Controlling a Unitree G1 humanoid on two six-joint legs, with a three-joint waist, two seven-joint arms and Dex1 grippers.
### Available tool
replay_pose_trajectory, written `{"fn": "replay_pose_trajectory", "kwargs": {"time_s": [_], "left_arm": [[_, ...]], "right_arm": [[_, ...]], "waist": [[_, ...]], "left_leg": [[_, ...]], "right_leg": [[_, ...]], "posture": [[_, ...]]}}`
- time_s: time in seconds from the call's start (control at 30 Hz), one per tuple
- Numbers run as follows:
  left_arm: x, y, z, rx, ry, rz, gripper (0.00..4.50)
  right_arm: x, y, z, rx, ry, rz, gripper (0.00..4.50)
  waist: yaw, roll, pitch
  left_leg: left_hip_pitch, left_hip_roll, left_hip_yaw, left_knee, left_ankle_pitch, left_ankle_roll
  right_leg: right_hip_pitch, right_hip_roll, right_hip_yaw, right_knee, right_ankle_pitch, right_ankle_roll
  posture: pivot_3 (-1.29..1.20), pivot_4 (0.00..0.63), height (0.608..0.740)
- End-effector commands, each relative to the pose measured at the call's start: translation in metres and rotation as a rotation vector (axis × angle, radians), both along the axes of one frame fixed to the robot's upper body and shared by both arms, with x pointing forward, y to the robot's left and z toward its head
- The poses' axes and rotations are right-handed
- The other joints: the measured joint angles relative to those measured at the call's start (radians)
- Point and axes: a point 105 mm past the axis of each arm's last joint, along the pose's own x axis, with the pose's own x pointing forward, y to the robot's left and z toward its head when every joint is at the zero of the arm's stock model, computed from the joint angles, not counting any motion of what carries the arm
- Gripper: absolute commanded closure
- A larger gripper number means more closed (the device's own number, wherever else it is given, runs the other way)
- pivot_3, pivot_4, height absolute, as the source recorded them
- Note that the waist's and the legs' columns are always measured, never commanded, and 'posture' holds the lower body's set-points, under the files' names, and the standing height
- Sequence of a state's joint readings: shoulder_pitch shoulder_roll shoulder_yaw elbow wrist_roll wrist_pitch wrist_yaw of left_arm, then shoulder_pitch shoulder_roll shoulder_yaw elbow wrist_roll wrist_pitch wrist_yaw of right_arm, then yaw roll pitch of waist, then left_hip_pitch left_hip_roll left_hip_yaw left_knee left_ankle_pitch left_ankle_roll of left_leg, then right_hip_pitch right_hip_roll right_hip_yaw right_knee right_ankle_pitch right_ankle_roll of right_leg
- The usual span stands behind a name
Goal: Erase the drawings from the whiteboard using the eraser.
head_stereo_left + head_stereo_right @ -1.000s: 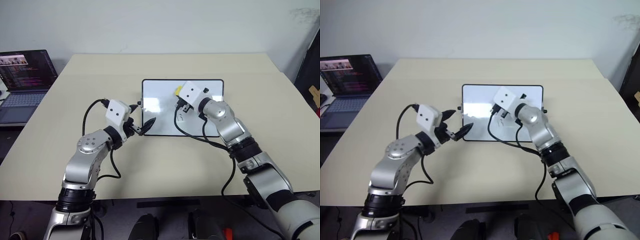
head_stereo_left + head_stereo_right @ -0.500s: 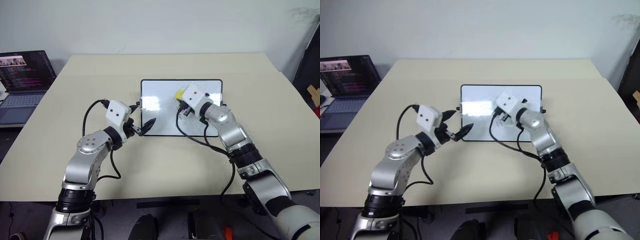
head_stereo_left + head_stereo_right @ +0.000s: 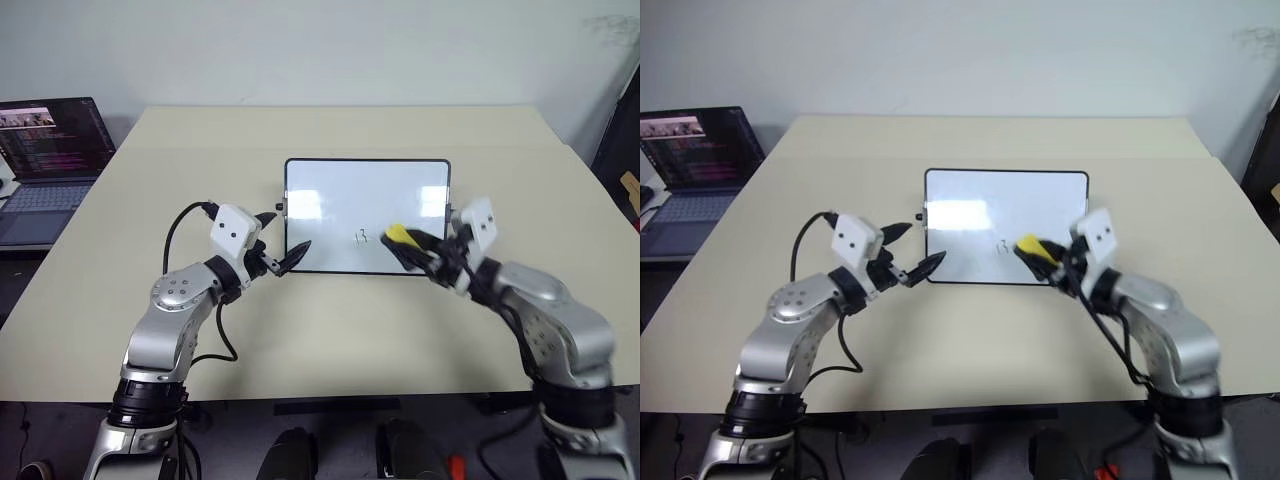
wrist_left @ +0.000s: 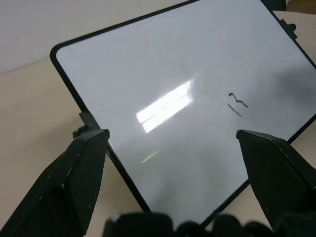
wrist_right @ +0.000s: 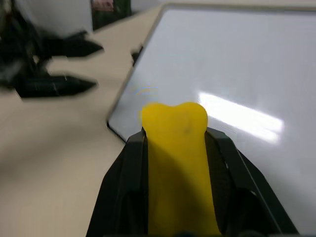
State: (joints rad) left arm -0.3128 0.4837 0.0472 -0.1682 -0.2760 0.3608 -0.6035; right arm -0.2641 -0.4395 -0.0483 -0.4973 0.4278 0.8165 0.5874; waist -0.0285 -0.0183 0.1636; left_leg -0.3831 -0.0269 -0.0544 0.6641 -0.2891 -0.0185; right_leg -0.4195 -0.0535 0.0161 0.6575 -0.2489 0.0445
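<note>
Even, bright room light. A white glare patch lies on the whiteboard (image 3: 330, 205). The right wrist view is blurred, the eraser (image 5: 178, 163) is soft.

We can read the drawings (image 3: 362, 237): they are small on the whiteboard (image 3: 340, 195), but we can make them out as the digits 13. The eraser (image 5: 178, 163) hides the board's near part in the right wrist view, and its dark underside is out of sight. The left gripper (image 5: 59, 66) looks blurred there. The laptop (image 3: 45, 165) is cut off by the picture's edge.
</note>
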Motion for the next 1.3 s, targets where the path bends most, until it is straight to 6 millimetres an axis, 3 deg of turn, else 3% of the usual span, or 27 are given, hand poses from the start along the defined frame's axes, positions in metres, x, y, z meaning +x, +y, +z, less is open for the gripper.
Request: {"fn": "replay_pose_trajectory", "kwargs": {"time_s": [0.03,0.17,0.4,0.57,0.73,1.0,1.13,1.3], "left_arm": [[-0.008,0.003,0.013,-0.03,-0.062,-0.006,0.0],[-0.016,0.007,-0.006,0.001,-0.008,-0.01,0.0],[-0.015,0.008,-0.01,-0.004,0.027,-0.022,0.0],[-0.012,0.005,-0.008,0.004,0.022,-0.026,0.0],[-0.012,-0.004,-0.007,0.013,0.019,-0.056,0.0],[-0.013,-0.012,-0.008,0.047,0.013,-0.093,0.0],[-0.013,-0.015,-0.007,0.04,0.012,-0.105,0.0],[-0.011,-0.016,-0.005,0.042,0.007,-0.11,0.0]], "right_arm": [[-0.012,0.0,0.005,-0.052,-0.119,-0.036,3.29],[-0.014,-0.009,-0.003,-0.054,-0.176,-0.167,3.29],[-0.009,0.003,-0.007,-0.172,-0.304,-0.174,3.29],[0.016,0.026,-0.005,-0.32,-0.425,-0.124,3.29],[0.043,0.058,0.013,-0.326,-0.483,-0.062,3.29],[0.091,0.063,0.023,-0.348,-0.504,-0.112,3.29],[0.097,0.062,0.008,-0.386,-0.471,-0.105,3.29],[0.084,0.06,-0.033,-0.493,-0.394,-0.027,3.29]], "waist": [[-0.005,0.0,0.0],[-0.004,0.0,0.0],[0.0,0.0,0.0],[-0.005,-0.001,0.0],[-0.003,-0.001,0.0],[-0.001,-0.001,0.0],[-0.001,-0.001,0.0],[-0.002,-0.001,0.0]], "left_leg": [[0.001,0.0,0.001,0.0,0.0,0.0],[0.003,0.001,0.002,0.0,0.0,0.0],[0.005,-0.001,0.0,0.001,0.0,0.0],[0.008,0.0,0.0,0.001,0.0,0.0],[0.011,0.0,0.0,0.0,0.0,0.0],[0.01,0.0,0.0,0.0,0.0,0.0],[0.01,0.0,0.0,-0.001,0.0,0.0],[0.009,0.0,0.0,-0.001,0.0,0.0]], "right_leg": [[0.0,0.0,0.001,0.001,0.0,0.0],[0.001,0.001,0.001,0.002,0.0,0.0],[0.004,0.002,0.0,0.002,0.0,0.0],[0.007,0.004,0.0,0.002,0.0,0.0],[0.01,0.005,0.0,0.001,0.0,0.0],[0.009,0.004,0.0,0.0,0.0,0.0],[0.009,0.003,0.0,-0.001,0.0,0.0],[0.008,0.001,0.0,-0.001,0.0,0.0]], "posture": [[0.0,0.15,0.74],[0.0,0.15,0.74],[0.0,0.15,0.74],[0.0,0.15,0.74],[0.0,0.15,0.74],[0.0,0.15,0.74],[0.0,0.15,0.74],[0.0,0.15,0.74]]}}
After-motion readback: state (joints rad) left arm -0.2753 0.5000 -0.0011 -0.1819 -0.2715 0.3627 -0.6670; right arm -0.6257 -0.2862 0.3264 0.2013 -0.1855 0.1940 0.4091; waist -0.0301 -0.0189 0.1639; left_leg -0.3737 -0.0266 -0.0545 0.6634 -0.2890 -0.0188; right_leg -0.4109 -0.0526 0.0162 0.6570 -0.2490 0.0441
